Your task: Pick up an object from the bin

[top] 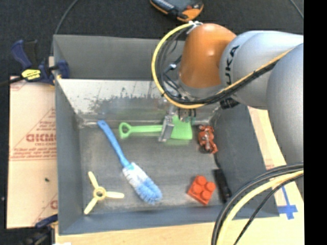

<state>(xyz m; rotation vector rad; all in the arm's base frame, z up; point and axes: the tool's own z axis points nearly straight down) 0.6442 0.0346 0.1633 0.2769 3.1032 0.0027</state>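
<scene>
KUKA lettering (229, 60) on arm (271, 70) above green shovel (140, 130)

Grey arm (271, 65), orange cover (204, 52), black KUKA lettering (228, 65), yellow cable loop (155, 60)

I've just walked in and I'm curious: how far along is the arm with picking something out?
The reach looks done: the gripper is low at the blade end of the green toy shovel. Nothing is lifted yet; the shovel lies on the floor of the bin. Grip and lift are left.
</scene>
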